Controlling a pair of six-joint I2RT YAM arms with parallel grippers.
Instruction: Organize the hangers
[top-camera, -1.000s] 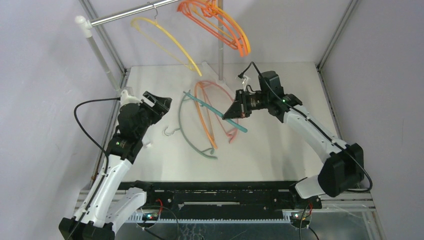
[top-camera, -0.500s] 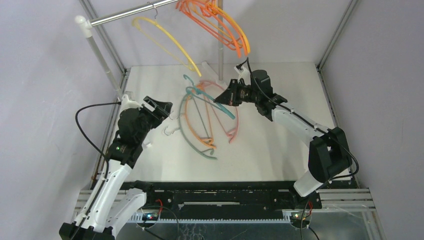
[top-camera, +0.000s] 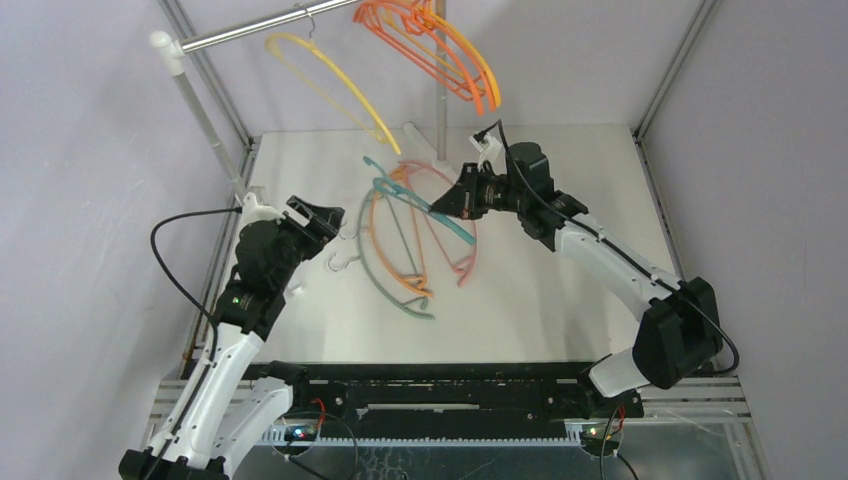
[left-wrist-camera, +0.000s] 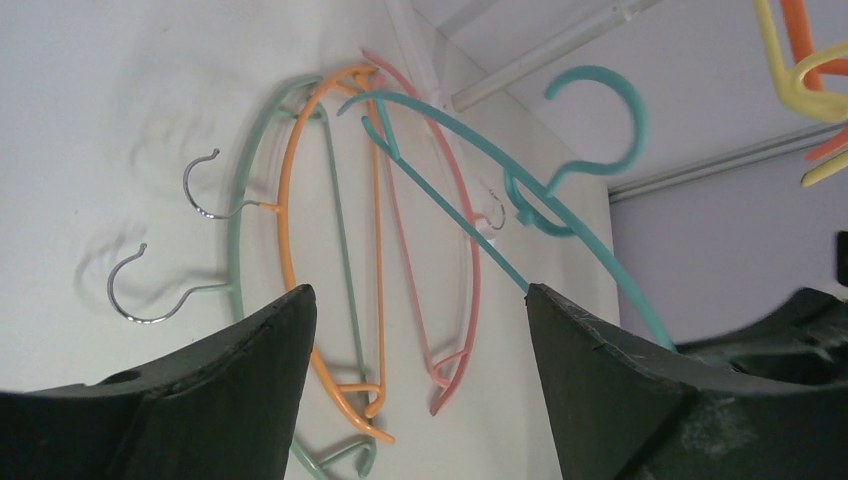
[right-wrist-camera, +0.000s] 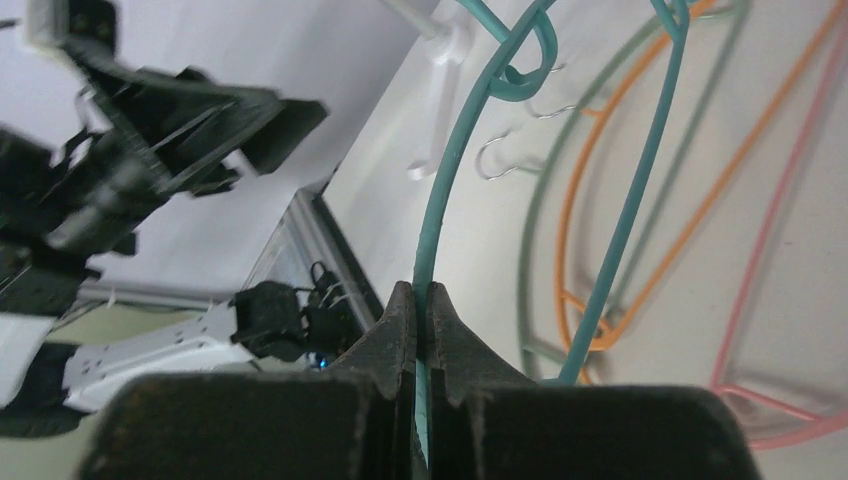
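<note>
My right gripper (top-camera: 441, 207) (right-wrist-camera: 422, 290) is shut on the curved arm of a teal hanger (top-camera: 398, 192) (right-wrist-camera: 450, 170), held in the air over the table's middle with its hook toward the back left. Under it, a grey-green hanger (top-camera: 372, 268), an orange hanger (top-camera: 408, 262) and a pink hanger (top-camera: 470, 250) lie overlapping on the table. My left gripper (top-camera: 325, 222) (left-wrist-camera: 418, 295) is open at the left of the pile, holding nothing. A yellow hanger (top-camera: 330, 80) and several orange hangers (top-camera: 445, 55) hang from the rail.
The silver rail (top-camera: 260, 28) crosses the top left on a white post (top-camera: 200, 110); a second upright post (top-camera: 441, 110) stands behind the pile. Frame bars run along the table's left and right edges.
My right gripper has carried the teal hanger back and to the left, turning it so its hook faces the rail side. The left arm has barely shifted.
</note>
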